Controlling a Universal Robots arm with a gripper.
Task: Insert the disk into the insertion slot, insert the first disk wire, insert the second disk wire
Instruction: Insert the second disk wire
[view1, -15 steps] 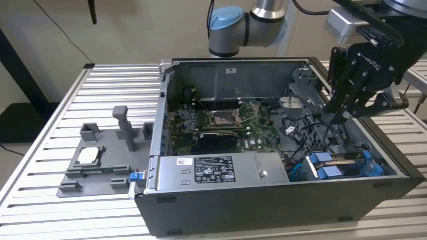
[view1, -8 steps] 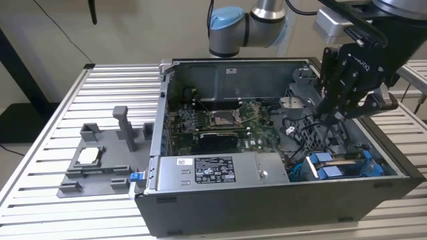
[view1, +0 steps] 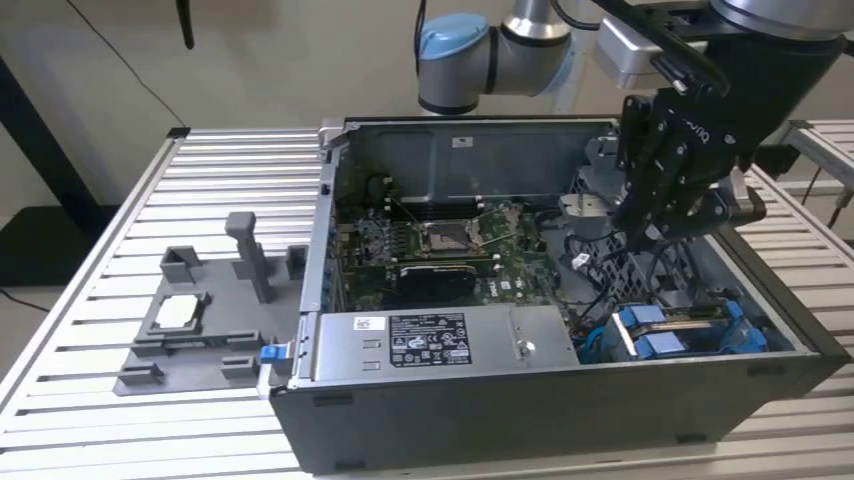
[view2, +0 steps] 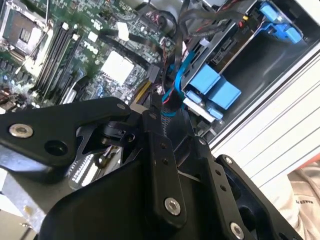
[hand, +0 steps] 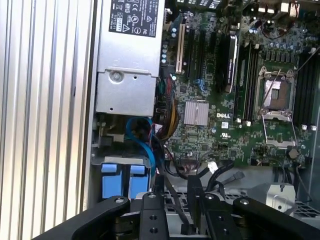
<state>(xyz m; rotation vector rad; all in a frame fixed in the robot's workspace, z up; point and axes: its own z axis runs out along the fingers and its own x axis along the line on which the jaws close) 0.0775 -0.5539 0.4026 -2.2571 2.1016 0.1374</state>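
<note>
Computer box (view1: 561, 400) lies open on a table (view1: 80, 300) made of silver slats. The robot arm (view1: 514, 45) reaches over from behind the box, and its black claw (view1: 650, 238) hangs down inside, on the exterior view's right.

The claw is partly open near a blue wire (view2: 176, 82). In the second wrist view, the wire lies beyond the two black fingers (view2: 156, 142). In the first wrist view, the claw (hand: 175, 192) is just above the same wire (hand: 142, 142), which bends in a loop near the silver power box (hand: 127, 85).

The disk (view1: 667, 332) is already in the slot (view2: 230, 45). It sits in the grey metal cage at the near corner of the box on the exterior view's right. Its bright blue tabs stick out toward the middle of the box. In both wrist views the blue tabs are close to the claw but do not touch it.

The green board (view1: 441, 245) with its many small parts covers the floor of the box, between the power box and the back wall.

On the exterior view's left, outside the box, a grey holder (view1: 220, 345) stands on the table with a small silver part (view1: 180, 312) resting in it.
</note>
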